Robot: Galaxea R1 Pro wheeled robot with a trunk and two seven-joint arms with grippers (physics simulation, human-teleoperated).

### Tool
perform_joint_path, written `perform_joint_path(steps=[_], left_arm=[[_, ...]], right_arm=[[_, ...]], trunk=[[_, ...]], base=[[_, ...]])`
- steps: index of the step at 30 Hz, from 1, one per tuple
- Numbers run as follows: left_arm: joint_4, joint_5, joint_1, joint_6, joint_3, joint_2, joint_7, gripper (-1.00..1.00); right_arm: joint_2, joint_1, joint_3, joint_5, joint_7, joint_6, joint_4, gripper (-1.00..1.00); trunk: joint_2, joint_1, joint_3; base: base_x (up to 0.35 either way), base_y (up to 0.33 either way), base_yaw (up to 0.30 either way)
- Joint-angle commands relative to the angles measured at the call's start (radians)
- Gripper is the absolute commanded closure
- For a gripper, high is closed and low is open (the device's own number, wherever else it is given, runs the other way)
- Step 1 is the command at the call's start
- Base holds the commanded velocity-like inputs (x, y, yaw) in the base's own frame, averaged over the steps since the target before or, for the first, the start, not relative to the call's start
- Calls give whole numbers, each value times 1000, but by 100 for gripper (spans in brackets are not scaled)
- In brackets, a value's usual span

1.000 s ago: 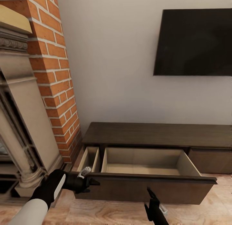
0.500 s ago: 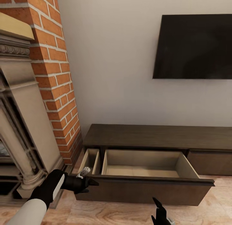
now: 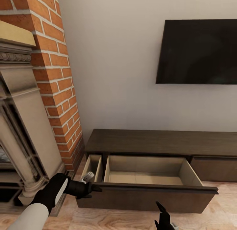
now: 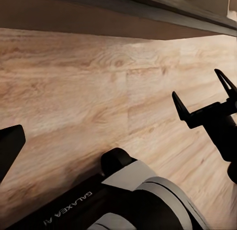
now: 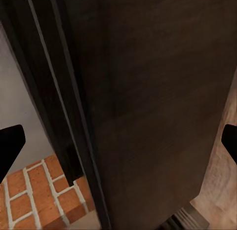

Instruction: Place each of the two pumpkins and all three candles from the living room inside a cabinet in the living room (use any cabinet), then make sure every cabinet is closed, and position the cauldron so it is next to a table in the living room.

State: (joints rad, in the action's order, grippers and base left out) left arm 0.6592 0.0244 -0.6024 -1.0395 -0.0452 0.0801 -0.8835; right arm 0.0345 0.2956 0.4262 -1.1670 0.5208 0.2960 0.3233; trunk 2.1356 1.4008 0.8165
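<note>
While drawer gapes: cabinet (image 3: 158,142) drawer (image 3: 148,172) stands pulled out, empty.
Left hand (image 3: 90,187): at the front's corner, grip unclear.
Right hand (image 4: 205,99): spread, empty.
Next: fetch pumpkins and candles, I reckon.

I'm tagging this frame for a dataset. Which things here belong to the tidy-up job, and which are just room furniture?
Job:
cabinet, its wide drawer pulled open and empty
left gripper at the drawer's front corner
right gripper

Just there:
wall TV
brick chimney
fireplace surround
</note>
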Motion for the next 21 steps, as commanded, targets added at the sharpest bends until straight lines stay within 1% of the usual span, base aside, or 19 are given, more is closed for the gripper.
perform_joint_path(steps=[1, 7, 15, 19, 21], left_arm=[[0, 3, 0, -7, 1, 0, -4, -100], [0, 2, 0, -7, 6, 1, -4, -100], [-1, 2, 0, -7, 4, 1, -4, -100], [-1, 2, 0, -7, 4, 1, -3, -100], [-1, 2, 0, -7, 4, 2, -3, -100]], right_arm=[[1, 0, 5, -8, 1, 9, 0, -100], [0, 0, 5, -9, 1, 9, -1, -100], [-2, -2, 6, -8, 2, 9, -1, -100], [-2, -11, 6, -8, 2, 9, -1, -100], [-2, -13, 6, -8, 2, 9, 0, -100]], trunk=[[-7, -4, -2], [-49, -27, -21], [-105, -58, -46], [-133, -73, -59], [-147, -81, -64]], base=[[0, 0, 0], [-17, 0, 0], [-267, 0, 0], [-81, 0, -22], [-12, 0, -162]])
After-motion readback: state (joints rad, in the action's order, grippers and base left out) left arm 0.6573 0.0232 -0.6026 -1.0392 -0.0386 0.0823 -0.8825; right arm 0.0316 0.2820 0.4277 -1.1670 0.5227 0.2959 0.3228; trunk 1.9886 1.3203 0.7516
